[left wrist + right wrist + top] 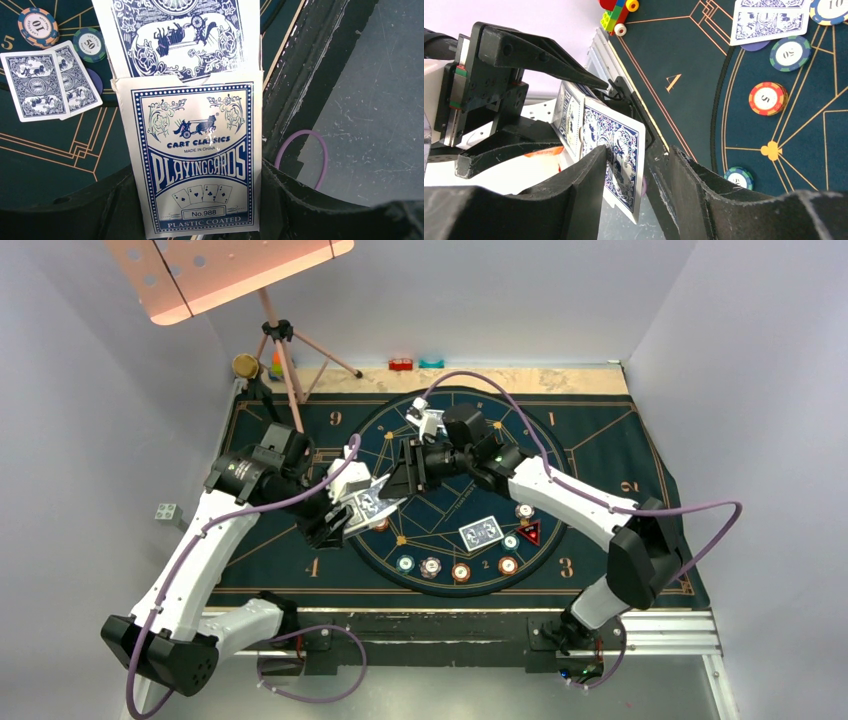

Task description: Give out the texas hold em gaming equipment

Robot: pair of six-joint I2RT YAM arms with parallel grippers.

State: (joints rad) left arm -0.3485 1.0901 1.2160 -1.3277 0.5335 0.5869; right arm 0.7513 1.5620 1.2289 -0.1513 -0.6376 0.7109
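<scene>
My left gripper (pixel 338 522) is shut on a blue-and-white playing card box (pixel 195 160), held above the mat's left side. A blue-backed card (pixel 185 35) sticks out of the box's open top. My right gripper (pixel 402 478) is open around that card (pixel 621 150); one finger (pixel 591 170) touches the card's face and the other stands apart. Two cards (pixel 480 532) lie face down on the dark blue mat (pixel 600 430). Several chips (pixel 461 571) sit along the near arc of the circle, beside a red triangular marker (pixel 529 533).
A pink stand on a tripod (pixel 290 350) rises at the back left, with a yellow round thing (pixel 243 365) beside it. Small red (pixel 401 364) and teal (pixel 431 363) blocks sit at the back edge. A small white object (pixel 428 420) lies near the circle's far side.
</scene>
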